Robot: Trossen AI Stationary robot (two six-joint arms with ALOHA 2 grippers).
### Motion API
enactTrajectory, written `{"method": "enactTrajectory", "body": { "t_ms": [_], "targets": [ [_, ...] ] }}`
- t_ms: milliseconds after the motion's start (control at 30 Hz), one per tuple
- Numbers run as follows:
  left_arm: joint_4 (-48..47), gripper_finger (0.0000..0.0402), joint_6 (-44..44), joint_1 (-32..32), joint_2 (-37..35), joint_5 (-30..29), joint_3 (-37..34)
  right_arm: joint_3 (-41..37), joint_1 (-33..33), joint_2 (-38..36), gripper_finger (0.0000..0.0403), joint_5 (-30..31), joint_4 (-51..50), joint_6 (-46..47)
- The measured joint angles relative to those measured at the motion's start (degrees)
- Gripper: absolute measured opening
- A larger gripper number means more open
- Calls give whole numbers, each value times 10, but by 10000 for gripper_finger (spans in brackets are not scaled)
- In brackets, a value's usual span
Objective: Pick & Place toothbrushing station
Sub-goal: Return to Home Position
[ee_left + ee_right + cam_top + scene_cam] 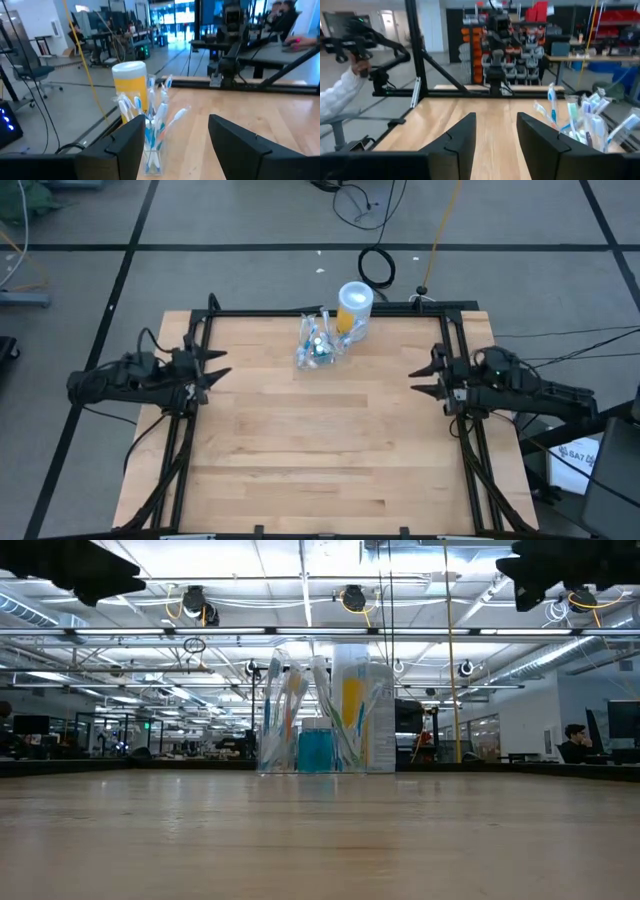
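The clear cups stand upright (brushes (318, 343) pointing up); left hand (222, 364) and right hand (415, 380) both spread apart, empty.

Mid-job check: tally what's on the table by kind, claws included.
Clear cups: 2
Blue bottle: 1
Yellow container: 1
Toothbrushes, all in the cups: at least 5, overlapping
Left claw, right claw, open at the table edges: 2
Total: at least 11

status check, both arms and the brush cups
Left end effector open, empty, left table edge. Right end effector open, empty, right edge. Cups upright at far edge, toothbrushes inside. Yellow container close beside them.
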Motion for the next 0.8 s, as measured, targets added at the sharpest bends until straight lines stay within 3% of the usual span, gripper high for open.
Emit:
{"method": "enactTrajectory", "body": {
  "t_ms": [167,467,800],
  "targets": [
    [50,225,15,0,-67,22,-50,-68,0,-78,131,0,36,21],
    [90,225,17,0,-68,35,-97,-165,0,-140,130,23,149,24],
    [341,225,33,0,-69,37,-256,-240,0,-139,130,63,217,39]
  ]
}}
